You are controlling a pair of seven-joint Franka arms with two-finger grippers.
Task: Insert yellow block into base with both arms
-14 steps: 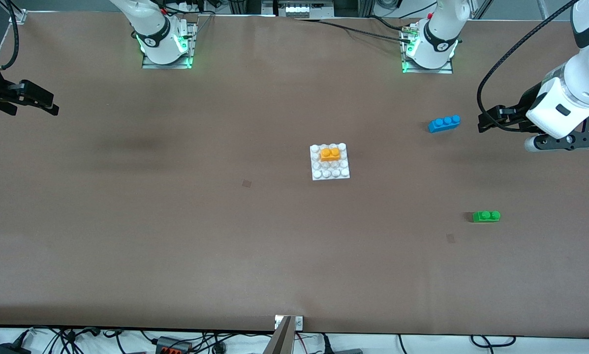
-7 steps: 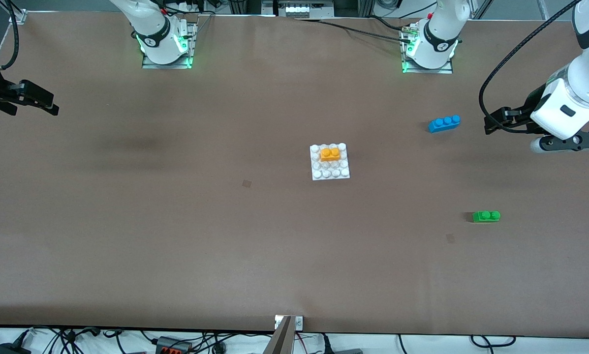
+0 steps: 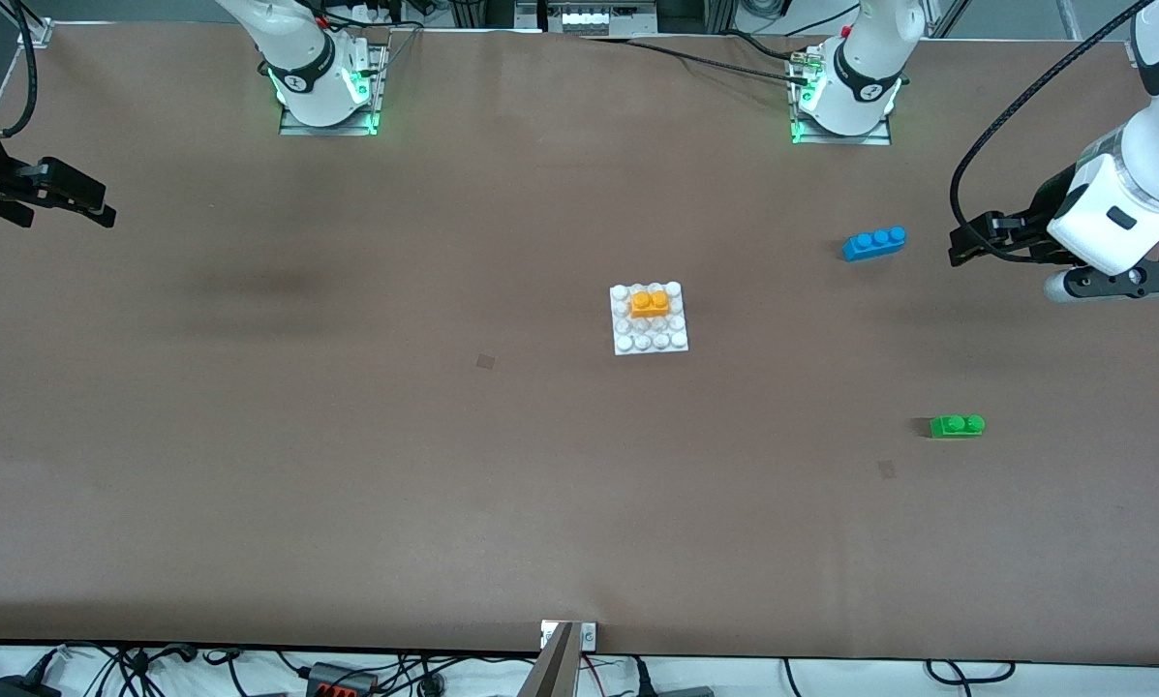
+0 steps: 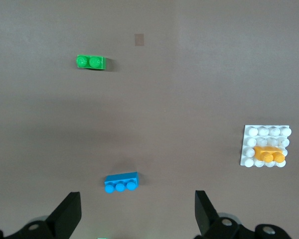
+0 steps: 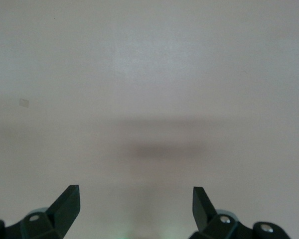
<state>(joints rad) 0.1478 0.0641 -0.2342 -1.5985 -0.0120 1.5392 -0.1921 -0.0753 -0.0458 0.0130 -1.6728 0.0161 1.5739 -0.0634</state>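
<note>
Brown matte sheeting covers the whole surface (image 3: pixel 347 465), and only a few small plastic toy pieces are spread on it. Near the middle lies the base (image 3: pixel 649 341), a flat square white plate with a grid of round studs, and the yellow block (image 3: pixel 651 304) is seen seated on it, in the stud rows farther from the front camera; it appears level and pressed down, its two round studs facing up. The insertion is therefore judged to be done, and the step in hand looks like the retreat of both arms. The left gripper (image 4: pixel 137 211) hangs over the left arm's end of the surface, just beside the blue brick (image 3: pixel 873 243), with its jaws spread wide and nothing between them. The right gripper (image 5: pixel 136 206) hangs over bare sheeting at the right arm's end, well apart from every piece, its jaws likewise spread and empty. Nothing further seems called for beyond parking the arms; if the seating is to be checked, a light press from above would be needed. The blue brick is long, with three studs, and glossy; the green brick (image 3: pixel 957 425) is short, with two studs, and lies nearer the front camera.
</note>
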